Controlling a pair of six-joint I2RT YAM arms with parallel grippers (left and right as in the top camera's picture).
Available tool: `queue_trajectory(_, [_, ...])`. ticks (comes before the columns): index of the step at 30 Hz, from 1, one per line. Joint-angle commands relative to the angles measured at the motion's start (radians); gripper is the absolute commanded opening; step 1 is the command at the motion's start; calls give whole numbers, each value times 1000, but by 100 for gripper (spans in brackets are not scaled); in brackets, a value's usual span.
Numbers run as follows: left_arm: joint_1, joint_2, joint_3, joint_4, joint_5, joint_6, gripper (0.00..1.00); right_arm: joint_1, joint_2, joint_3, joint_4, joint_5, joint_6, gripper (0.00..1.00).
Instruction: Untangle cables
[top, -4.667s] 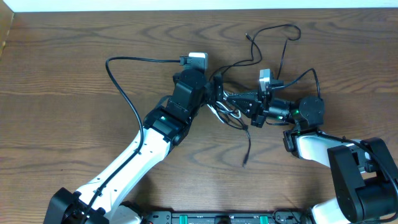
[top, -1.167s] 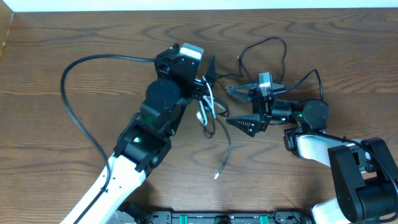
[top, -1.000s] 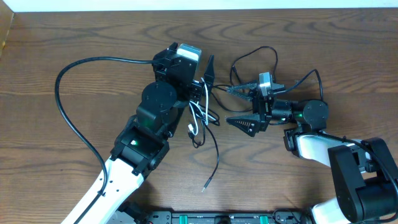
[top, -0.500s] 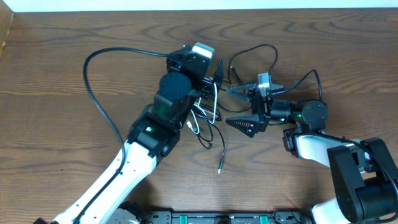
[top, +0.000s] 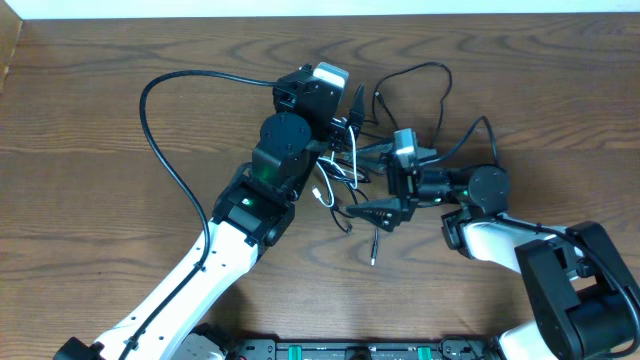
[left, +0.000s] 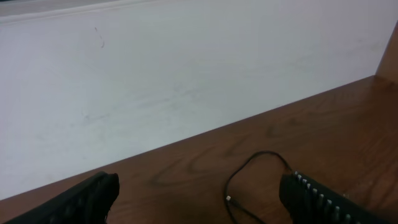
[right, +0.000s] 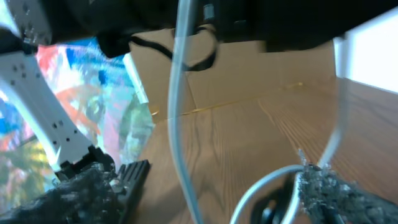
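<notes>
- The table (top: 90, 230) is dark brown wood, and a pale wall (left: 186, 74) rises behind its far edge.
- The cables (top: 340, 172) hang knotted in a clump above the middle of the table, between my two wrists.
- My left gripper (left: 199, 185) has its jaws spread wide. Its own camera shows nothing between them.
- Past those jaws, one black cable (left: 249, 177) curls on the wood, with its small plug at the near end.
- My right gripper (top: 356, 182) points at the clump from the right. Its jaws are wide apart, with one finger on each side of the knot.
- In my right wrist view, the white cable (right: 178, 106) hangs down between those fingers and bends into a loop near the lower right one. I cannot tell whether it touches either finger.
- From above, a loose end (top: 373, 245) of black cord trails out of the clump toward the near edge, its tip hanging above the wood.
- The thick wire (top: 160, 120) of my left arm sweeps a wide arc on the left, well apart from the knot.
- Brown cardboard (right: 249, 81) stands in the background of my right wrist view.
</notes>
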Motion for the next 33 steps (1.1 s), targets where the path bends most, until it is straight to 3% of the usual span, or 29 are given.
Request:
queue_trajectory(1, [3, -2, 18, 5, 10, -12, 87, 30, 7, 0, 44, 37, -82, 64])
queue_trajectory(3, [3, -2, 18, 0, 10, -12, 87, 31, 7, 0, 44, 53, -84, 29])
queue_trajectory(4, [3, -2, 18, -10, 10, -12, 87, 29, 7, 0, 44, 61, -84, 1])
queue_trajectory(11, [3, -2, 18, -135, 8, -4, 87, -19, 6, 0, 44, 64, -28, 1])
queue_trajectory(20, [4, -1, 18, -366, 5, 125, 87, -95, 5, 0, 44, 63, 81, 1])
queue_trajectory(25, [4, -1, 18, -484, 19, 132, 73, -119, 5, 0, 44, 59, 108, 1])
queue_trajectory(33, [4, -1, 18, -510, 145, 130, 77, -119, 5, 0, 43, 59, 111, 1])
